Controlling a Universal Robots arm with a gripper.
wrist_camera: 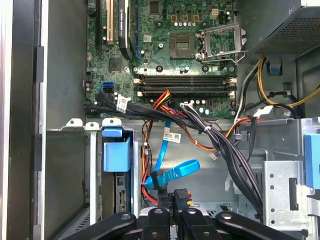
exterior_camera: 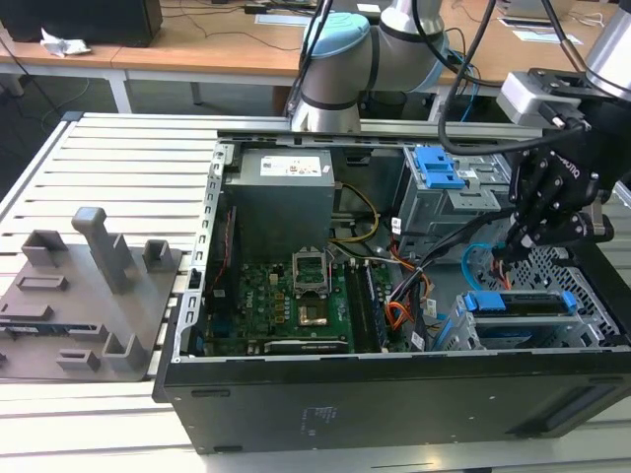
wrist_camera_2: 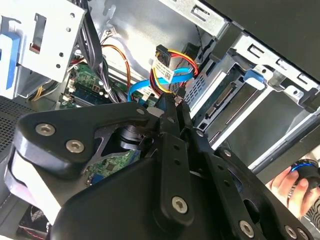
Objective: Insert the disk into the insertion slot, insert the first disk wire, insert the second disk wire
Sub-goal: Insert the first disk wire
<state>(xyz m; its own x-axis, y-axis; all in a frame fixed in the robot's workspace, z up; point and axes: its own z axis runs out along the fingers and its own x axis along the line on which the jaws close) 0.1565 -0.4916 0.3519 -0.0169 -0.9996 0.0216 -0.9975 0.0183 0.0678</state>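
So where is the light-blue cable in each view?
Exterior view: light-blue cable loops beside the gripper, toward the exterior view's right.
Second wrist view: cable curves just beyond the gripper.
First wrist view: cable loops just ahead of the gripper.
Shared landmark: green motherboard.

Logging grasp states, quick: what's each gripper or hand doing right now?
Gripper: closed on the black plug of the orange-red wires.
Person's hand: whether it holds anything cannot be told.
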